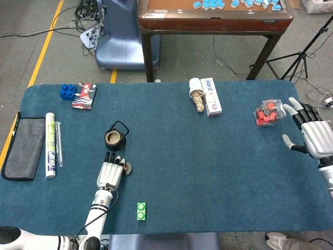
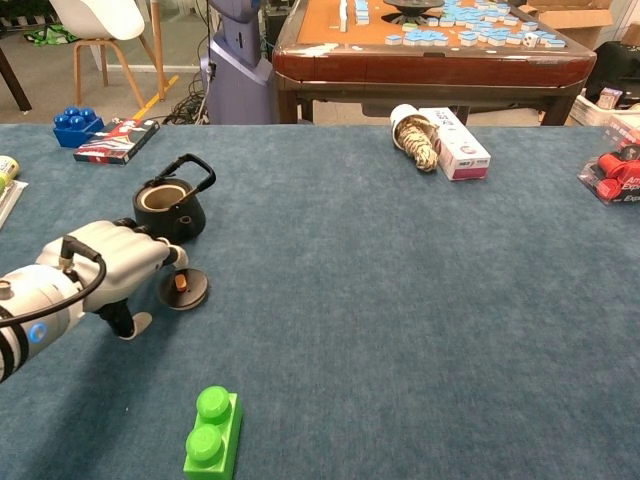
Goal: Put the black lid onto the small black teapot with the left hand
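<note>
Reaching over the blue table (image 1: 208, 172), our left hand (image 1: 110, 173) has its fingers (image 2: 160, 252) stretched forward and only slightly parted, holding nothing; their tips lie at the edge of the black lid (image 2: 187, 289), though we cannot tell whether they touch it. In the head view the lid (image 1: 126, 167) peeks out at about 2 o'clock of the hand, partly hidden by the fingertips. The thumb (image 2: 131, 324) hangs below the palm, apart from the lid. The small black teapot (image 1: 115, 137) stands uncovered at 12 o'clock of the lid, near it, handle upright. A green brick (image 1: 141, 211) lies at 5 o'clock of the hand. Our right hand (image 1: 311, 133) hovers at the table's 3 o'clock edge with fingers spread wide and empty, just beside a packet of red pieces (image 1: 267, 113).
</note>
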`<state>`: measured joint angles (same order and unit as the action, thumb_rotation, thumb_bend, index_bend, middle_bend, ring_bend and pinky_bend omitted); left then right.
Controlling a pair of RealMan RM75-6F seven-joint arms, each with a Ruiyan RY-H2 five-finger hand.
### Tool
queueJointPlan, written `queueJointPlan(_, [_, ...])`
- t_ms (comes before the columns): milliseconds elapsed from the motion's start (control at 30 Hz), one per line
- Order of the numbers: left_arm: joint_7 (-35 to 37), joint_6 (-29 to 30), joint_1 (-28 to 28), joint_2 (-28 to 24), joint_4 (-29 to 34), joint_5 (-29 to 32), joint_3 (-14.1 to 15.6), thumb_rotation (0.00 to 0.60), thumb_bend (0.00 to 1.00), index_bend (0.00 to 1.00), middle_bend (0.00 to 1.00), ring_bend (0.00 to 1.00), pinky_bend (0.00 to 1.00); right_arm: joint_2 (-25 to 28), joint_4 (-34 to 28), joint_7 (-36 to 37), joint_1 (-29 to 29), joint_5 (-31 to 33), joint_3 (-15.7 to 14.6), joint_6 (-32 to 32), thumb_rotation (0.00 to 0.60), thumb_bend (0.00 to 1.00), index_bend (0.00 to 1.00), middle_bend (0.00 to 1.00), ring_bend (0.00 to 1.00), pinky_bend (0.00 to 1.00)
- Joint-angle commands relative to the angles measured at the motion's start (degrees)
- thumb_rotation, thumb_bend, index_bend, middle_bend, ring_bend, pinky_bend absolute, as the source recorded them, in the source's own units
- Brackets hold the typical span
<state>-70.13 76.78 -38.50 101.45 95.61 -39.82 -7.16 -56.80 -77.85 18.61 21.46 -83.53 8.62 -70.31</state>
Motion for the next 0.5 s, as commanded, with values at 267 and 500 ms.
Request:
queueJointPlan(267, [-1.3, -1.04, -2.84, 1.53, -1.37, 1.74, -0.97, 0.6, 0.37, 0.16, 0.15, 0.0, 0.0, -0.36, 1.99, 1.72, 0.06, -0.26, -0.27, 0.25, 0.6, 0.39, 0.0, 0.0, 0.0, 0.0])
queueJointPlan(500, [-0.99, -2.24, -4.2, 1.11, -2.24, 3.19, -1.43, 0.6, 0.37, 0.16, 0.15, 0.0, 0.0, -0.85, 3.52, 2.92, 0.13, -0.02, -0.3, 0.57, 0.6, 0.39, 0.0, 0.0, 0.0, 0.0])
